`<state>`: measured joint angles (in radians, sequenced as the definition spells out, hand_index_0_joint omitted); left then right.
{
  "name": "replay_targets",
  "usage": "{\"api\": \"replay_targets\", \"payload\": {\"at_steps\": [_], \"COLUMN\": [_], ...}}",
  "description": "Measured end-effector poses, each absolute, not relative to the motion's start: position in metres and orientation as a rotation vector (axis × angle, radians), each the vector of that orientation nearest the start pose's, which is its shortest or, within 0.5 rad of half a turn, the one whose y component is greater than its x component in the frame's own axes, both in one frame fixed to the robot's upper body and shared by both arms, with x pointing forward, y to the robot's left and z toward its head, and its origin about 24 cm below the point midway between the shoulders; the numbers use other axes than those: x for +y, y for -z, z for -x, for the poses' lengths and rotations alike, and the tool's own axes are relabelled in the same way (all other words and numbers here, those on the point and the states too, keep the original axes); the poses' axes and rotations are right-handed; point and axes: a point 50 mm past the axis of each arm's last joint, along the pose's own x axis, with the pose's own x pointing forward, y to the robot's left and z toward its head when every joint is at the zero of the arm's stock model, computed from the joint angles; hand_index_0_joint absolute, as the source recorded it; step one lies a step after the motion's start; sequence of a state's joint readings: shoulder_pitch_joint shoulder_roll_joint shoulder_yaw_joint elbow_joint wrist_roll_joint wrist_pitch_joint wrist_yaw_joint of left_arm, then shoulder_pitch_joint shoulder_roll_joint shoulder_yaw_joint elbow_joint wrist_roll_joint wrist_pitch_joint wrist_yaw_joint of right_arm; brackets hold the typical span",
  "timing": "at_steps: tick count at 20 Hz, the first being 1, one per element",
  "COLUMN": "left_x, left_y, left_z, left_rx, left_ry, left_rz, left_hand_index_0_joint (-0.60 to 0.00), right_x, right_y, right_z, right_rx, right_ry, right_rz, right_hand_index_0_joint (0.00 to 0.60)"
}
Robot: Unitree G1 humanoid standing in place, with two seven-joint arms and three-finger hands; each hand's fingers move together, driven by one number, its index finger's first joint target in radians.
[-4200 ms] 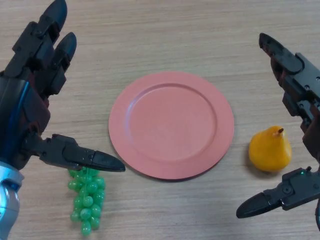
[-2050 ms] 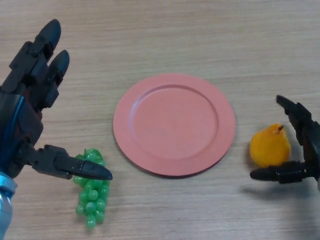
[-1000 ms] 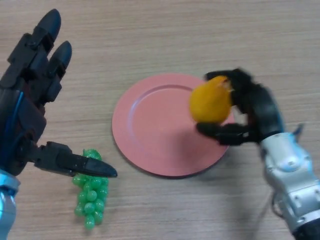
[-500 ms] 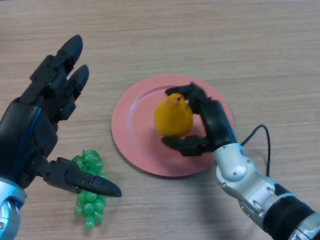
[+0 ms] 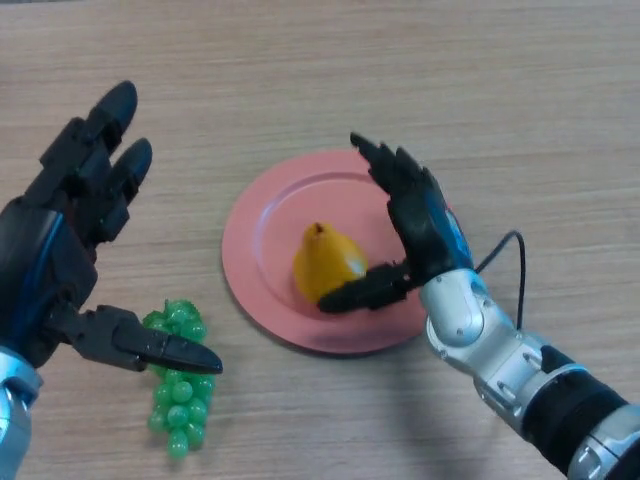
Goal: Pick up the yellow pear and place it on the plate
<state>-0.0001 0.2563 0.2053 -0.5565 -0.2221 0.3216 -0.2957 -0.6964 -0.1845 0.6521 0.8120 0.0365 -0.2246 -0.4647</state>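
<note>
The yellow pear (image 5: 326,267) rests on the pink plate (image 5: 264,221), near the plate's middle, stem pointing up. My right hand (image 5: 418,225) is over the plate's right half, just right of the pear. Its fingers are straight and spread, and its thumb lies along the pear's lower right side. My left hand (image 5: 60,250) hovers open at the left, apart from the plate, with its thumb over the green grapes (image 5: 178,390).
The bunch of green grapes lies on the wooden table (image 5: 400,70) at the lower left, partly under my left thumb. The right forearm (image 5: 520,375) crosses the lower right of the table.
My right hand carried the pear from the table's right side onto the plate, set it down and opened its fingers. The left hand shifted slightly.
</note>
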Motion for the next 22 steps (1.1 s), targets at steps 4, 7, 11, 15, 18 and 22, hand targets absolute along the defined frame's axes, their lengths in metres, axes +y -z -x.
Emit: {"api": "replay_targets", "payload": {"at_steps": [4, 7, 11, 15, 18, 22], "left_x": [0.198, 0.199, 0.199, 0.198, 0.197, 0.192], "left_y": [-0.156, -0.152, -0.161, -0.154, -0.154, -0.162], "left_z": [-0.232, -0.237, -0.238, -0.236, -0.236, -0.232], "left_rx": [-0.261, -0.239, -0.259, -0.238, -0.243, -0.281], "left_ry": [0.223, 0.225, 0.248, 0.251, 0.249, 0.248], "left_rz": [-0.133, -0.124, -0.116, -0.115, -0.130, -0.133], "left_hand_index_0_joint": [0.000, 0.000, 0.000, 0.000, 0.000, 0.000], "right_x": [-0.085, -0.104, -0.136, -0.146, -0.157, -0.171], "right_y": [-0.092, -0.110, -0.137, -0.141, -0.144, -0.158], "right_z": [-0.338, -0.320, -0.292, -0.257, -0.233, -0.216], "right_rx": [-0.206, -0.185, -0.230, -0.249, -0.270, -0.278], "right_ry": [-0.180, -0.204, -0.168, -0.179, -0.147, -0.116], "right_rz": [0.386, 0.304, 0.249, 0.248, 0.213, 0.206], "right_hand_index_0_joint": [0.000, 0.000, 0.000, 0.000, 0.000, 0.000]}}
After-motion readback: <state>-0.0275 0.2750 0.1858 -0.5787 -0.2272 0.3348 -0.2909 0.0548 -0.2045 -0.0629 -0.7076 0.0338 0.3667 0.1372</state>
